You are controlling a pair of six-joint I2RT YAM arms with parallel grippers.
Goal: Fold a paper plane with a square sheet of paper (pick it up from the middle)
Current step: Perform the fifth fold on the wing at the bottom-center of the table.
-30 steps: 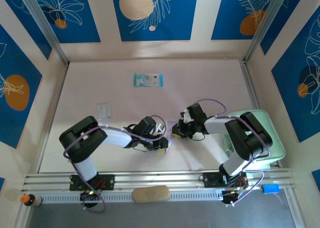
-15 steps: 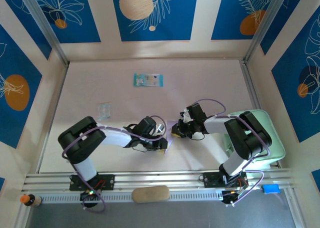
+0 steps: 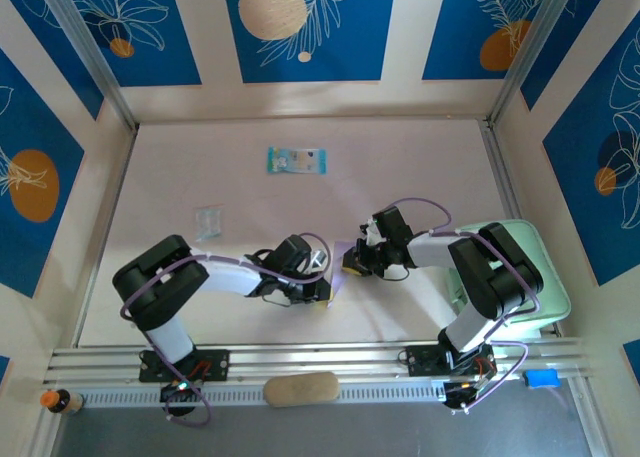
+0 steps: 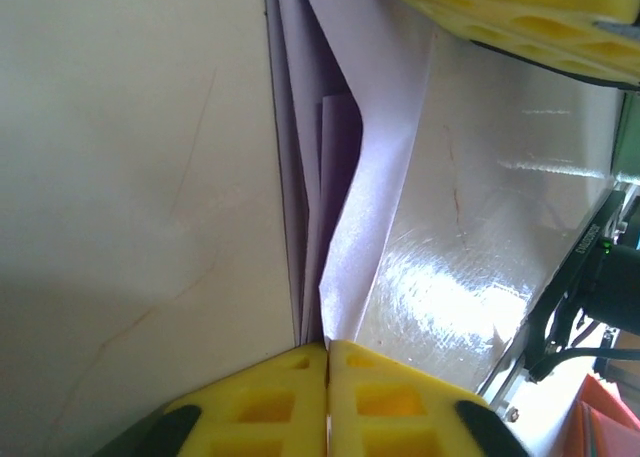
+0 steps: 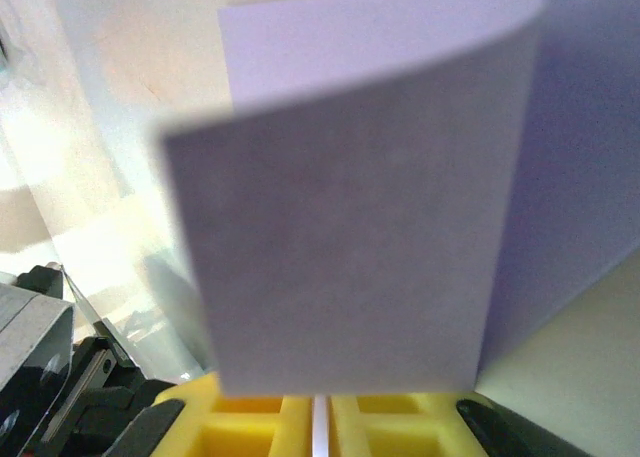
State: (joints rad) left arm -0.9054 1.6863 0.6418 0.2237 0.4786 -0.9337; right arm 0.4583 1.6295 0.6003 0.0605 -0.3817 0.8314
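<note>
Nearest, at the bottom edge of the top view, a tan oval block [image 3: 300, 388] lies on the rail in front of the table [image 3: 420, 177]. Just above it, at lower centre, the left hand [image 3: 326, 289] and the right hand [image 3: 352, 263] meet tip to tip, with the lilac sheet of paper [image 3: 339, 275] between them. In the left wrist view the left hand's yellow pads [image 4: 270, 407] are pressed together at the bottom edge, pinching a pointed corner of the sheet, and its folded layers run toward the top. In the right wrist view the right hand's pads [image 5: 250, 432] are all but closed on the sheet's lower edge, and it curves up before the lens. A mint-green tray [image 3: 548, 277] sits at the right, partly under the right arm. Farther up lie a small clear item [image 3: 207, 220] and, farthest, a blue-green packet [image 3: 296, 160].
</note>
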